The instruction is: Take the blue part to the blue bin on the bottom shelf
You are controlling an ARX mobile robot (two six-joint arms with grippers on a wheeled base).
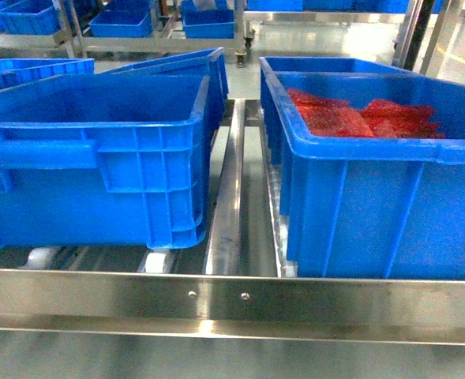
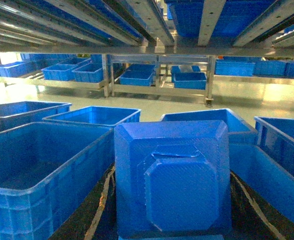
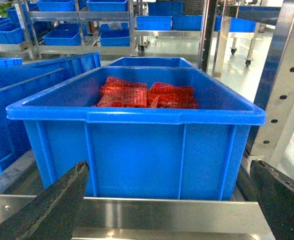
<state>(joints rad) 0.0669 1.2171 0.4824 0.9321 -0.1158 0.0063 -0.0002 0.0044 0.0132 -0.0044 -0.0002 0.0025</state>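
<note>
On the left of the bottom shelf (image 1: 232,304) an empty blue bin (image 1: 98,158) stands near the front rail, on white rollers (image 1: 159,259), with more blue bins (image 1: 27,71) behind it. In the left wrist view the blue part (image 2: 172,180) fills the lower centre, held between the dark fingers (image 2: 94,210) of the left gripper (image 2: 172,220), which is clamped on it above the open bins. A steel divider rail (image 1: 226,197) runs back from the front rail between the two front bins, leaving a narrow bare lane beside it. To the right a second blue bin (image 1: 374,189) sits close to the rail and holds red mesh packets (image 1: 358,117). The right gripper (image 3: 166,200) hangs before this bin's front wall, jaws spread wide, with nothing between them. A perforated steel upright (image 3: 281,85) bounds the shelf's right edge.
</note>
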